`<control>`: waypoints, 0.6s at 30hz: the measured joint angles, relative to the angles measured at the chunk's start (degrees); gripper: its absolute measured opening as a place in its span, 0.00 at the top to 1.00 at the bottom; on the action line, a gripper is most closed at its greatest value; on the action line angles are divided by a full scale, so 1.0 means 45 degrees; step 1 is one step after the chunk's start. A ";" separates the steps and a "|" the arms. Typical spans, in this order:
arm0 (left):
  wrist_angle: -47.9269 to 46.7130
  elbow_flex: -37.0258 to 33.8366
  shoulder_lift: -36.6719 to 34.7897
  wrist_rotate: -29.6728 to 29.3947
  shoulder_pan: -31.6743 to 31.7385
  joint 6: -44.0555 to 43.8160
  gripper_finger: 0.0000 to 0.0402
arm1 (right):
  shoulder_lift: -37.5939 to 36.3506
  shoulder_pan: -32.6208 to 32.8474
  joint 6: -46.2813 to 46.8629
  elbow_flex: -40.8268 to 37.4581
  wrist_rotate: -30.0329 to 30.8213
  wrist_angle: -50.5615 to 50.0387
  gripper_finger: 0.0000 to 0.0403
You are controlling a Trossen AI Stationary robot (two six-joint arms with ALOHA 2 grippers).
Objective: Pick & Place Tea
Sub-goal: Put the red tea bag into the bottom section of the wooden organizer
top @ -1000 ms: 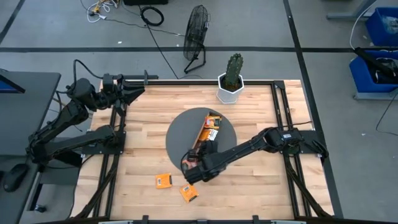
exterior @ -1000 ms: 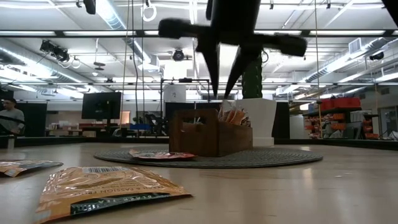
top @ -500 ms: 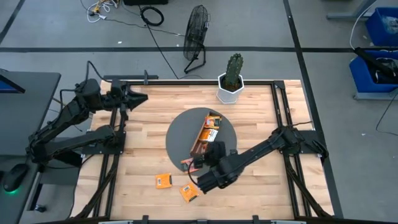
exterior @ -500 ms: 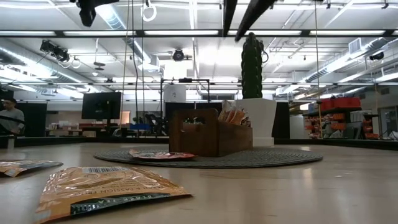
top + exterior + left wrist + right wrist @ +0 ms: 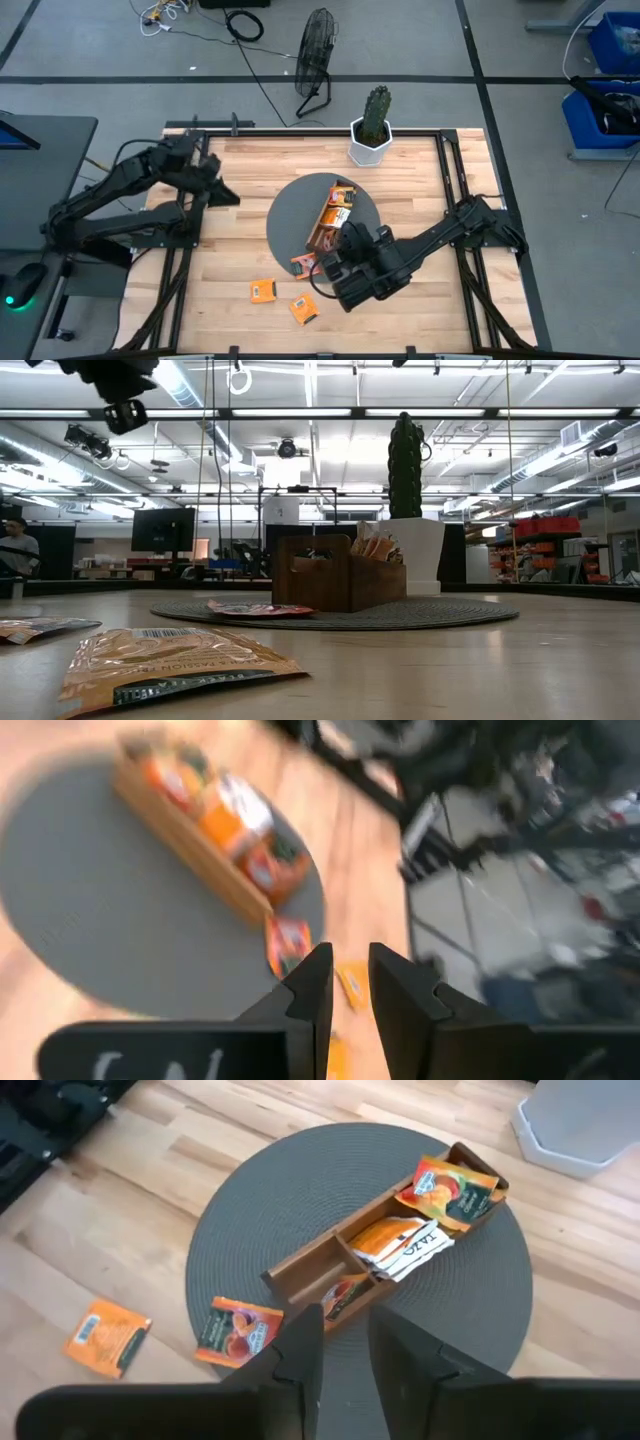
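tea sachets lie in three places: several stand in the tray (image 5: 385,1230) on the round mat (image 5: 250,1200), one (image 5: 238,1332) rests flat on the mat's edge just beside the tray, and two (image 5: 264,290) (image 5: 304,309) sit on the bare table near the front.

my right gripper (image 5: 338,1342) hangs high over the mat, fingers a narrow gap apart and holding nothing. my left gripper (image 5: 343,982) is up over the table's left side, aimed at the mat, fingers also narrow and empty.

my worry: both arms point at the same spot, so they could clash. a flat sachet may also slide instead of lifting.

the left wrist view is blurred, and the low view shows only the left gripper's fingertips.
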 joint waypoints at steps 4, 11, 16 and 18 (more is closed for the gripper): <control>-0.1090 -0.0001 0.0544 0.0205 -0.1088 -0.0654 0.82 | -0.0129 0.0049 -0.0458 0.0000 0.0016 -0.0186 0.78; -0.0871 0.0000 0.1870 -0.0964 -0.3764 -0.1418 0.82 | -0.0133 0.0044 -0.1699 0.0000 0.0046 -0.0557 0.78; 0.0955 0.0000 0.3007 -0.2546 -0.5654 -0.2565 0.80 | -0.0202 0.0114 -0.1961 -0.0005 0.0649 -0.0557 0.78; 0.1478 0.0000 0.3509 -0.3165 -0.6237 -0.3356 0.77 | -0.0437 0.0210 -0.1965 -0.0005 0.1097 -0.0557 0.78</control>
